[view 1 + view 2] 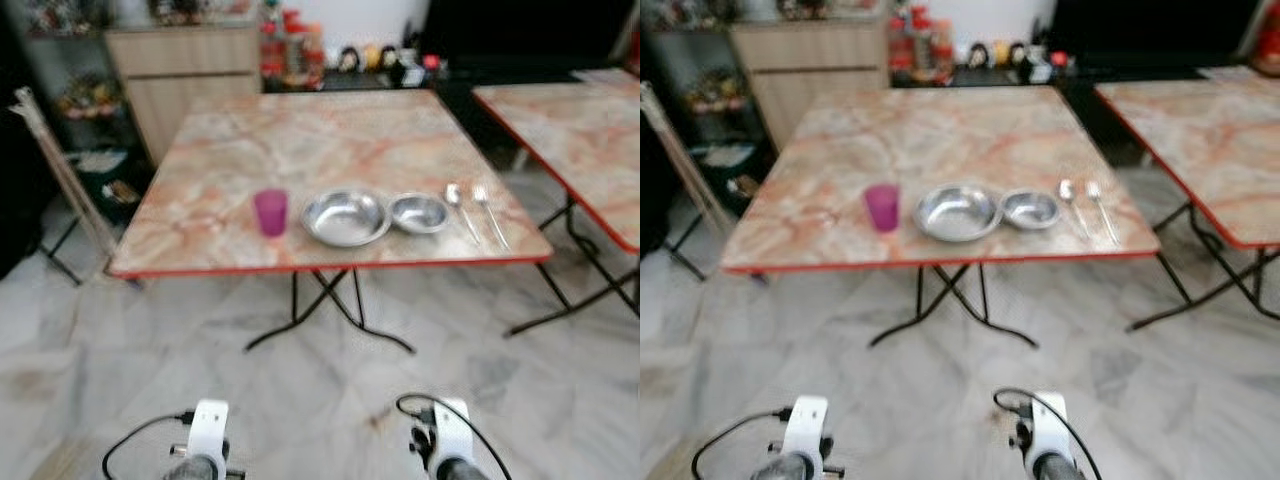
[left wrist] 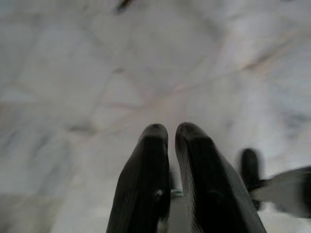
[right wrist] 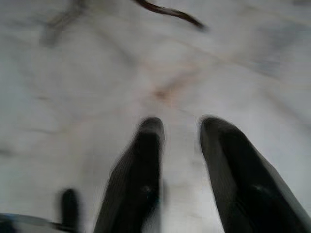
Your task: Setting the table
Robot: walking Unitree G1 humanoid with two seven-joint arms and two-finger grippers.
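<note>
Even, soft indoor daylight; head views slightly motion-blurred throughout, background shelves darkest. Metal bowls (image 1: 346,217) show mild glare. Wrist views strongly blurred, fingers (image 2: 146,179) out of focus.

I'm showing two white wrist housings (image 1: 208,425), each trailing a looping black cable (image 1: 425,404), and I'm wearing long, rounded black fingers (image 2: 146,179).

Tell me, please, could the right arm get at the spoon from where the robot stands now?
Probably not yet: the right gripper hangs low over the floor, with bare floor between it and the table, where the spoon lies.
</note>
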